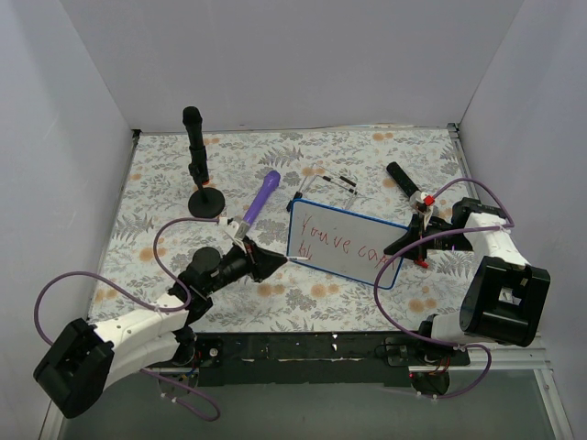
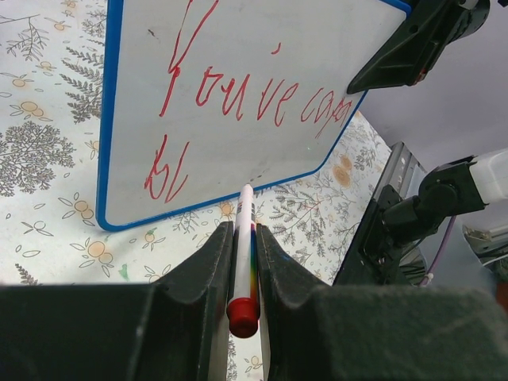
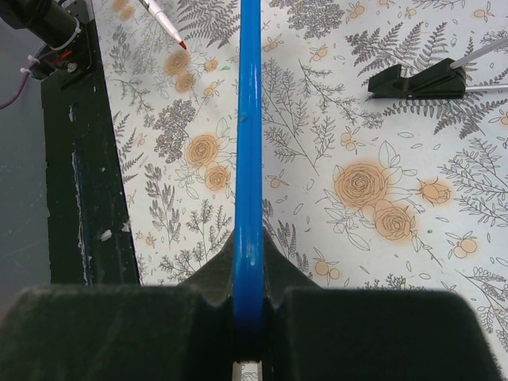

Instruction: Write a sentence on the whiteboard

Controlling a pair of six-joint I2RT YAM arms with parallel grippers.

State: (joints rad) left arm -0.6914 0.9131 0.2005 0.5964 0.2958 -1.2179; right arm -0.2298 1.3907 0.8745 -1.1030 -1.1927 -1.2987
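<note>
Writing is partly done: on the whiteboard (image 1: 353,264), right of centre on the table (image 1: 156,183), the sentence (image 2: 254,99) has one line and a few strokes below; we judge more is left. Our left gripper (image 2: 243,246) pinches the marker (image 2: 245,208), and our right gripper (image 3: 248,266) pinches the board's rim.

Plain white walls (image 1: 303,55) box in 3 sides, bench (image 1: 367,151) has a grey-and-orange floral cover, lighting's pretty even.
</note>
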